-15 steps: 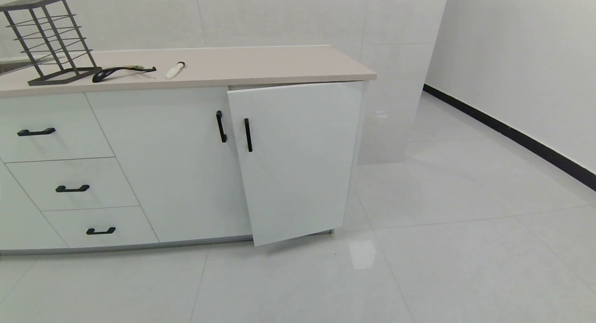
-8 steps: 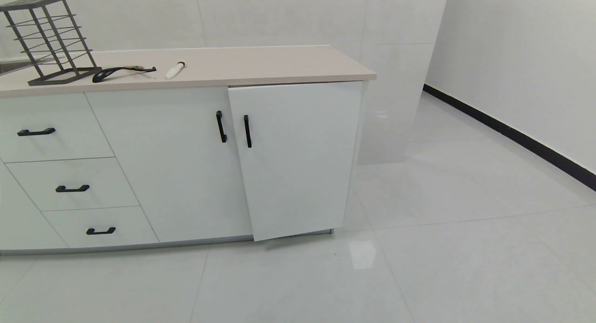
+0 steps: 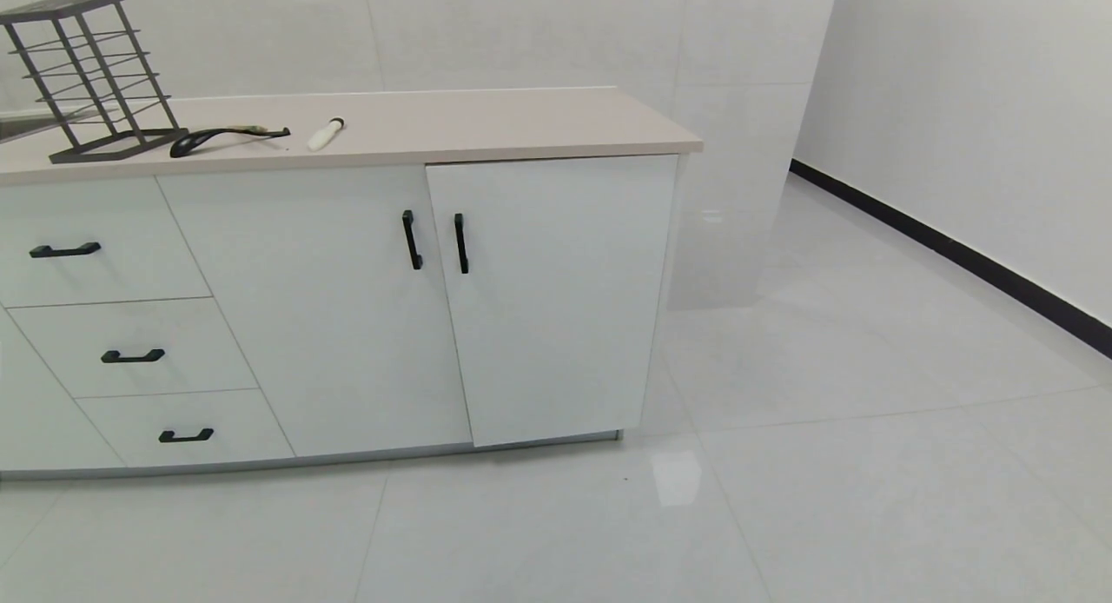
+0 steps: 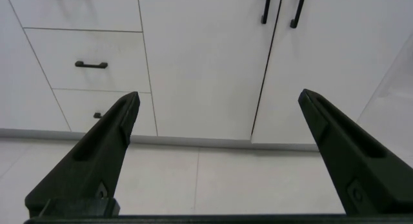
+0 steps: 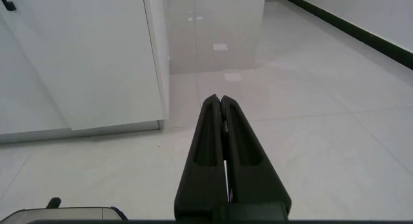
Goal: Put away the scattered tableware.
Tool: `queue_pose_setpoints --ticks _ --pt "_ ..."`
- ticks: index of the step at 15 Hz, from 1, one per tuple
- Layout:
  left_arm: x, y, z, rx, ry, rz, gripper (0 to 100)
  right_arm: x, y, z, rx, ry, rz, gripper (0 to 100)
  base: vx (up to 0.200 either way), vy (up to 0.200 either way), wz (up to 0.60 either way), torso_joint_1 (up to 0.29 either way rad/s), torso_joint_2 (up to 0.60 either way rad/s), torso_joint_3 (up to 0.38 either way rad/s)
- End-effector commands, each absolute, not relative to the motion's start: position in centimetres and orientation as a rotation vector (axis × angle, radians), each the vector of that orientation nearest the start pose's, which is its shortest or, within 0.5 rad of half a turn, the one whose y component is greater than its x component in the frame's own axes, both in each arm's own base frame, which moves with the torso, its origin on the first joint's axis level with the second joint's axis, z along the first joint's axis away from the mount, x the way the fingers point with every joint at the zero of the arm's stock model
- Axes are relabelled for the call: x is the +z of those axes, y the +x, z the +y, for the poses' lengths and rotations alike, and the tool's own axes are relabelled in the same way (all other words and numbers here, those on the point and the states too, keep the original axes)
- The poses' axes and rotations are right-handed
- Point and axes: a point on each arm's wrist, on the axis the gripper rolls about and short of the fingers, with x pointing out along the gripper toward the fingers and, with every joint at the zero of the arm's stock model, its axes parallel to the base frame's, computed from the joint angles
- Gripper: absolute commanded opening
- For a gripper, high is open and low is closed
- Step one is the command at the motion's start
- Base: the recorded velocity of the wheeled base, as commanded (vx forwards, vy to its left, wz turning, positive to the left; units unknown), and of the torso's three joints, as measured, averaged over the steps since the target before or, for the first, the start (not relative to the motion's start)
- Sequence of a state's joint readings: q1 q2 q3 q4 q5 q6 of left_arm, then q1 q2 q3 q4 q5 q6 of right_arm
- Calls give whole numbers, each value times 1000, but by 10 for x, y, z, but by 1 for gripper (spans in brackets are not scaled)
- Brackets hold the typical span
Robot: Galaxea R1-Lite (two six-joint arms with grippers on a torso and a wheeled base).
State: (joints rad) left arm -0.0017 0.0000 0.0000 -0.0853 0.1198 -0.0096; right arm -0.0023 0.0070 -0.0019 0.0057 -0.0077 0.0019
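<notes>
Beige countertop (image 3: 486, 121) over a white cabinet (image 3: 330, 325), doors closed, three drawers (image 3: 182, 338) at its left, on glossy pale floor tiles (image 3: 825, 481). The black wire rack (image 3: 113, 144) is cut off at the head view's edge, and the white-handled utensil (image 3: 326, 134) beside the black spoon (image 3: 187, 142) is too small to identify. Both pieces lie on the counter near the rack, well apart from the arms — left gripper (image 4: 219, 98) spread wide before the cabinet's foot, right gripper (image 5: 221, 101) clenched empty above the floor.

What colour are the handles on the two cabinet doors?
Black; the door handles stand out on the white cabinet doors, clearest in the head view.
</notes>
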Motion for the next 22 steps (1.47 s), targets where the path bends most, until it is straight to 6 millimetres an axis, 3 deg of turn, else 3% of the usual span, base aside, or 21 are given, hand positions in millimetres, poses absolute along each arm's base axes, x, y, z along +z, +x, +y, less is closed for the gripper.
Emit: queue_pose_setpoints --ticks 1,6,8,17,22 --pt "84 -23 3 119 -14 -86 100 75 -23 0 -9 2 6 0 200 0 0 2 2 -2" --pt "85 -23 3 123 71 -89 100 75 -23 0 -9 0 6 0 160 120 0 2 0 3" --pt "85 -23 3 120 95 -89 100 76 -23 0 -9 0 5 0 0 200 600 10 0 -2" --pt "85 -23 3 123 80 -88 100 76 -23 0 -11 0 6 0 0 0 533 2 1 0" --pt "85 -23 3 125 81 -88 100 75 -23 0 -11 0 8 0 200 200 0 2 4 5"
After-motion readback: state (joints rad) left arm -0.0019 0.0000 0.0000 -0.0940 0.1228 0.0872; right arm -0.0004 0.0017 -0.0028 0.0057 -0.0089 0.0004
